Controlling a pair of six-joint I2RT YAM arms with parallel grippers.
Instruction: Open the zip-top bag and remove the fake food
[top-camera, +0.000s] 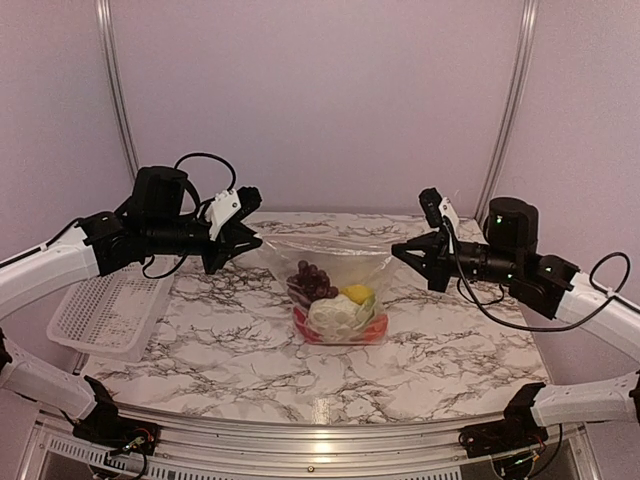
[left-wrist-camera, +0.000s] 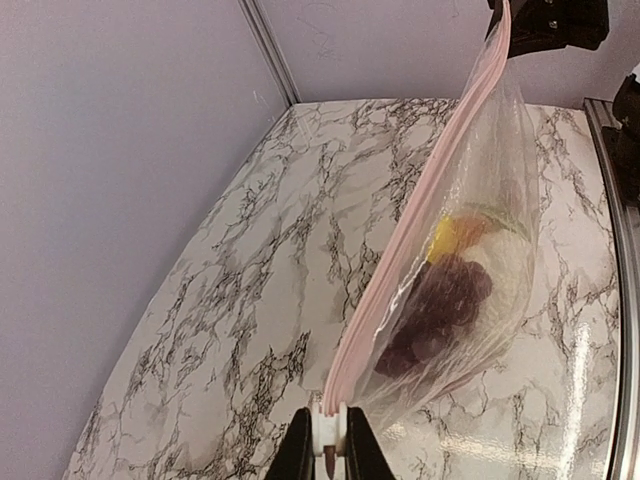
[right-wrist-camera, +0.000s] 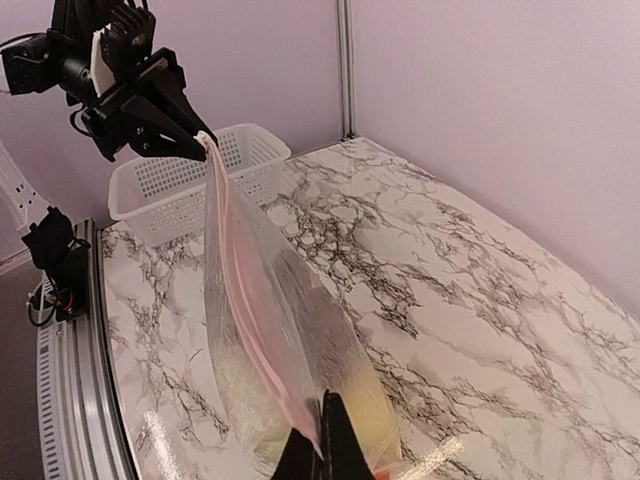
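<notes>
The clear, crinkly zip-top bag (top-camera: 330, 255) was stretched over the marble table (top-camera: 230, 345), pinched at each end by the left gripper (top-camera: 257, 240) and right gripper (top-camera: 396, 250), fake food (top-camera: 335, 308) bunched inside

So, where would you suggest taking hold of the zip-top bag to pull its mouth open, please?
Probably one lip of the pink zip strip at mid-span, coming from above: the zip-top bag hangs strip-up, stretched between left gripper and right gripper, with the fake food weighing its bottom.
</notes>
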